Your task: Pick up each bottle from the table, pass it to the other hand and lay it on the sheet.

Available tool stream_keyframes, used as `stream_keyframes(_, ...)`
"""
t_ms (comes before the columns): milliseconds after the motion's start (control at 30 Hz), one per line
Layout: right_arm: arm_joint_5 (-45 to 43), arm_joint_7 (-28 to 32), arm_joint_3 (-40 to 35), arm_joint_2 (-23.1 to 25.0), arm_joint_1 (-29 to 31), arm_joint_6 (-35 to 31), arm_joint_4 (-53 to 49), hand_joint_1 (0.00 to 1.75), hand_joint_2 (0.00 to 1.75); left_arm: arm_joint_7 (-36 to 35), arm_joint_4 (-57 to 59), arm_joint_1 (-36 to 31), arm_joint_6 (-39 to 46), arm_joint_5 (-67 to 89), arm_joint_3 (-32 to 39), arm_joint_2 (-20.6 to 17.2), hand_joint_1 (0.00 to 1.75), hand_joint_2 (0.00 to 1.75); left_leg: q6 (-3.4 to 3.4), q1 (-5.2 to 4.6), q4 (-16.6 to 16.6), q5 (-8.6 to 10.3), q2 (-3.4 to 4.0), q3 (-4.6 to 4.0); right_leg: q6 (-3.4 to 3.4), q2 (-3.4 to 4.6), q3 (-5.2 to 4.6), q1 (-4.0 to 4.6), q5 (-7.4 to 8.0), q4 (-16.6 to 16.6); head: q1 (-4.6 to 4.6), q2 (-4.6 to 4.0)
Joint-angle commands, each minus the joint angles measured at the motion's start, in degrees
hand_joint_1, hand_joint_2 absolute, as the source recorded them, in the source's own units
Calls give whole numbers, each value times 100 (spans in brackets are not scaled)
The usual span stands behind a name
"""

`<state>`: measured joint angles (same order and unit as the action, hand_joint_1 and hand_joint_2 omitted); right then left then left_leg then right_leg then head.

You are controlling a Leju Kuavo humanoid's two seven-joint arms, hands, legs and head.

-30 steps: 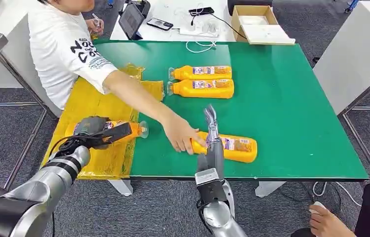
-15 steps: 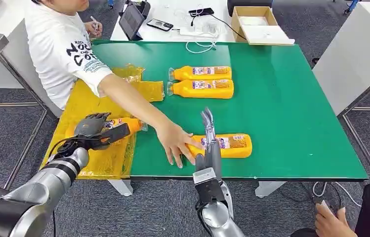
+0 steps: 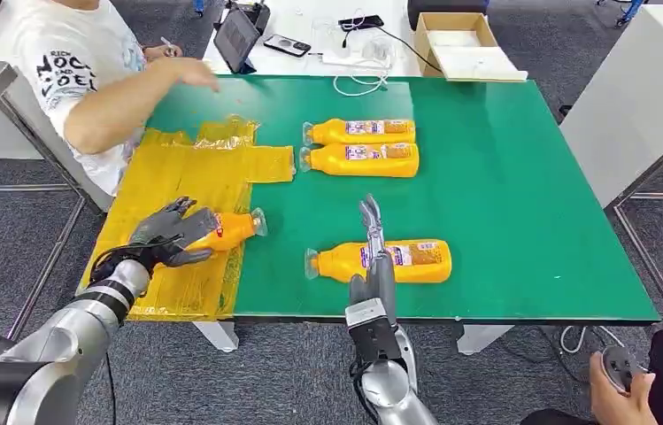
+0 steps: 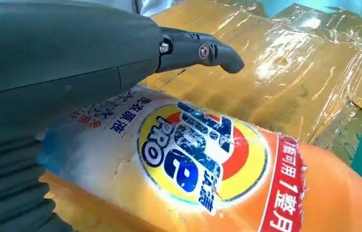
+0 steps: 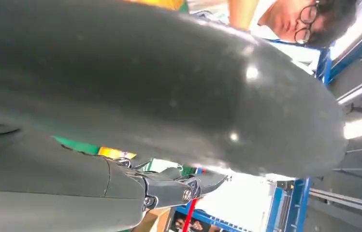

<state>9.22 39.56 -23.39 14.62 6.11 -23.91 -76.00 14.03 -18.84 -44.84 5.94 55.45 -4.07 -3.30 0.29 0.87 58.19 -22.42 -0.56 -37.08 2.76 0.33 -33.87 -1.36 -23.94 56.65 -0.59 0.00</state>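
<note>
Resting on the yellow sheet [image 3: 177, 177] at lower left of the head view: one bottle [image 3: 228, 230], cap toward frame right, long axis running left-right with a slight tilt. Left hand [image 3: 166, 234] spread over its base end, fingers [image 3: 188, 210] apart and not closed around it; seems to be letting go, not gripping. In the left wrist view, same bottle [image 4: 208, 169] just under the hand [image 4: 67, 63].

Lying on the green desk [image 3: 531, 195] at lower centre: next bottle [image 3: 381, 260], long axis left-right, cap toward frame left. Right hand [image 3: 375, 252] just in front of it, fingers straight, pointing up-frame across the body, holding nothing. Clearly the nearer hand for this one.

Waiting side by side at upper centre: two more bottles [image 3: 361, 144].
</note>
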Motion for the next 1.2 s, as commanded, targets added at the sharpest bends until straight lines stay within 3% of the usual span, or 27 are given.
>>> stream_keyframes(33, -104, -3, 251, 1, 183, -57, 359, 0, 0, 374, 165, 68, -280, -434, 614, 21, 0, 0, 3, 5, -7, -8, 18, 29, -19, 9, 26, 9, -2, -11, -2, 0)
stream_keyframes(200, -315, 44, 408, 28, 136, -147, 220, 0, 0, 661, 91, 34, -834, -1268, 1327, 176, 0, 0, 4, 2, -4, -4, 7, 21, -13, -1, 19, 5, -3, -6, -2, 0)
stream_keyframes(400, -266, 44, 419, 16, 166, -125, 470, 0, 0, 1556, -240, 103, -2298, -2973, 2426, 245, 0, 0, 3, 3, -6, -5, 13, 25, -12, 5, 21, 6, -1, -10, -2, 0)
stream_keyframes(500, -261, 44, 513, 21, 66, -121, 412, 0, 0, 1773, -776, 110, -2246, -3545, 2482, 352, 0, 0, 2, 5, -2, -4, 9, 16, -12, 3, 16, 8, -1, -6, 0, 0)
stream_keyframes(533, -262, 44, 558, 34, 41, -108, 410, 0, 0, 1813, -1003, 140, -2162, -3749, 2505, 431, 0, 0, 4, 6, -1, -5, 5, 17, -15, -4, 18, 10, -4, -7, -2, 0)
stream_keyframes(700, 14, -46, 542, 20, -39, -116, 441, 0, 0, 2261, -2373, 603, 271, -3407, 1759, 838, 0, 0, 3, 3, -2, 0, -7, 4, -9, -17, 3, 5, -5, -6, -2, 0)
stream_keyframes(800, 224, -88, 428, -2, -12, -183, 549, 0, 0, 2531, -2938, 909, 1166, -3034, 1364, 960, 0, 0, 4, 5, -2, -6, 0, 10, -12, -12, 10, 8, -8, -8, -2, 0)
stream_keyframes(833, 432, -204, 279, -129, 30, -108, 611, 0, 175, 2513, -3197, 1061, 1606, -2656, 1036, 962, 0, 175, 6, 7, -1, -11, -3, 19, -16, -17, 21, 11, -12, -11, 0, 0)
stream_keyframes(967, 690, -270, 275, -288, 22, -120, 540, 0, 175, 2408, -3790, 1430, 1653, -2608, 584, 1101, 0, 175, 8, 4, -3, -7, -6, 7, -9, -15, 13, 7, -8, -14, -2, 0)
stream_keyframes(1000, 838, -303, 446, -285, -10, -93, 446, 0, 175, 2102, -4120, 1637, 1809, -2802, 112, 1006, 0, 175, 9, 5, -1, -10, -3, 13, -12, -13, 20, 9, -9, -15, 0, 0)
stream_keyframes(1067, 1401, -695, 481, -690, 79, -258, 134, 0, 175, 2245, -4459, 2032, 1490, -3010, -74, 1171, 0, 175, 8, 1, -2, -7, -5, 5, -12, -15, 11, 5, -8, -12, -2, 0)
stream_keyframes(1200, 1501, -888, 677, -822, 108, 16, -49, 0, 175, 2223, -4531, 2188, 1516, -3027, -189, 1181, 0, 175, 7, -4, -2, -8, 1, -1, -10, -8, 2, 1, -5, -12, 2, 0)
